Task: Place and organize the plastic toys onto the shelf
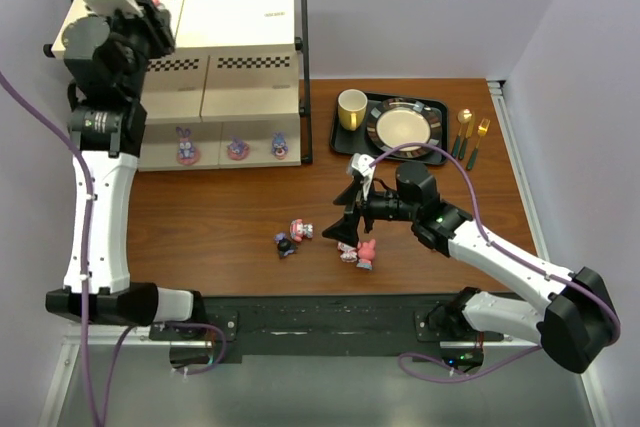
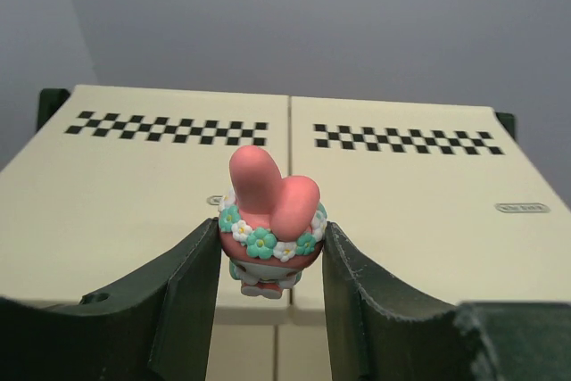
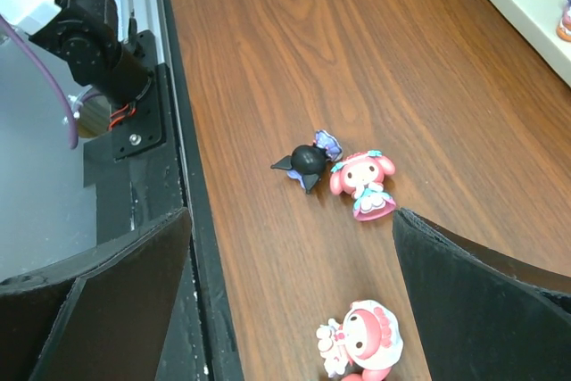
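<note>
The shelf (image 1: 250,7) stands at the back left, cream boards with checkered strips in a black frame. My left gripper (image 1: 153,13) hovers over its top board (image 2: 401,194), shut on a pink bunny-eared toy (image 2: 268,220) with a teal and white flower band. Three purple bunnies (image 1: 237,150) stand on the lowest tier. On the table lie a black toy (image 3: 308,162), a pink toy (image 3: 363,183) beside it, and a pink-and-white toy (image 3: 364,350) nearer. My right gripper (image 3: 294,256) hangs open above the table, close to that nearest toy (image 1: 358,252), with nothing between its fingers.
At the back right, a black tray (image 1: 345,137) holds a yellow mug (image 1: 351,108) and a plate (image 1: 403,127). Gold cutlery (image 1: 470,137) lies right of it. The black mounting rail (image 1: 330,312) runs along the table's near edge.
</note>
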